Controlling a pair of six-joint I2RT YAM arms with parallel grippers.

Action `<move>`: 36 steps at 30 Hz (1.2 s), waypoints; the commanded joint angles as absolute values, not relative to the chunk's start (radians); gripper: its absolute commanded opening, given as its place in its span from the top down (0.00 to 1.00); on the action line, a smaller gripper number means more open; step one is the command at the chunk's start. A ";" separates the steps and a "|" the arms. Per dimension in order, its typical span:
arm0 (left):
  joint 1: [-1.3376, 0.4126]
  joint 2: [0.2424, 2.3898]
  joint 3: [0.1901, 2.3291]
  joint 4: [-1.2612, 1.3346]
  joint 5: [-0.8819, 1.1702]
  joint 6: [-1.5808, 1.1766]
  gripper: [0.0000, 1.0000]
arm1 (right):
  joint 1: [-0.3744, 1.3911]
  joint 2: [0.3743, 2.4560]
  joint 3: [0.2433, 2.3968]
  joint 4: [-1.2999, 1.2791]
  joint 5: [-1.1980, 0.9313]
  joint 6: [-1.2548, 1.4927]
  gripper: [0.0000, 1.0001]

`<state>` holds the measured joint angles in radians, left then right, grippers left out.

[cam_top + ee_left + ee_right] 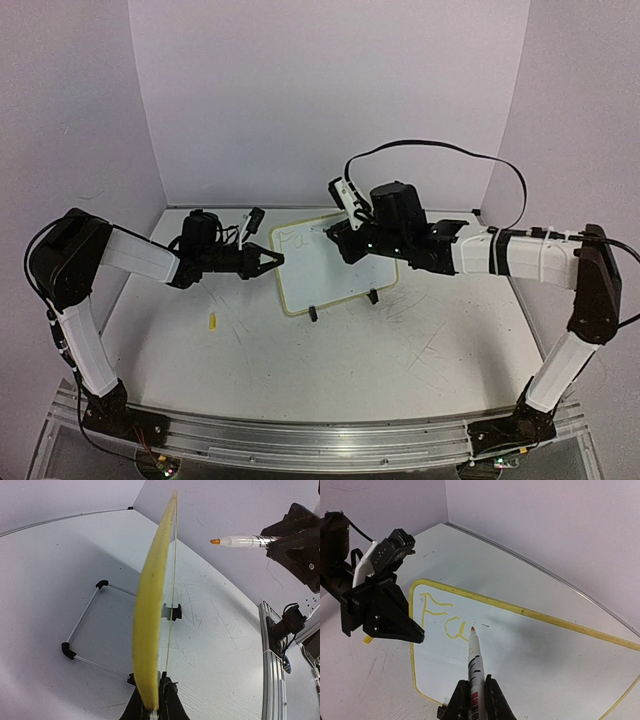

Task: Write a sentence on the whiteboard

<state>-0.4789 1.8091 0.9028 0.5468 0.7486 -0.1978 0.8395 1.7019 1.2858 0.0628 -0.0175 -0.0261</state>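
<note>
Whiteboard [320, 275]: propped on its wire stand [84, 617], mid-table between the arms.
Left gripper [274, 261]: clenched on the board's left rim.
Right gripper [476, 682]: grasping an orange marker [474, 655], tip just off the surface.
Progress: only "Fa" lettering [440, 615] is written; most of the sentence remains.

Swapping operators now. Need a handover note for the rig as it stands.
Left gripper: shut on the whiteboard at its left rim, board propped on its wire stand.
Right gripper: shut on the marker, tip aimed at the board just right of the lettering, apparently off the surface.
Done: two yellow letters at the top left, "F" plus one more.
Left: the rest of the sentence.
A small yellow piece lies loose near the left arm.
</note>
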 commanded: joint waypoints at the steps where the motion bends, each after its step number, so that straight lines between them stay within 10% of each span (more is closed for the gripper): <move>1: -0.472 1.801 0.920 0.474 0.639 -0.126 1.00 | 0.838 1.724 1.340 0.089 -0.029 -0.021 1.00; 36: -0.472 1.802 0.921 0.468 0.639 -0.123 1.00 | 0.838 1.773 1.374 0.107 -0.017 -0.008 1.00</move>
<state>-0.4789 1.8088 0.9035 0.5415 0.7483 -0.1974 0.8383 1.7566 1.3333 0.0685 -0.0225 -0.0212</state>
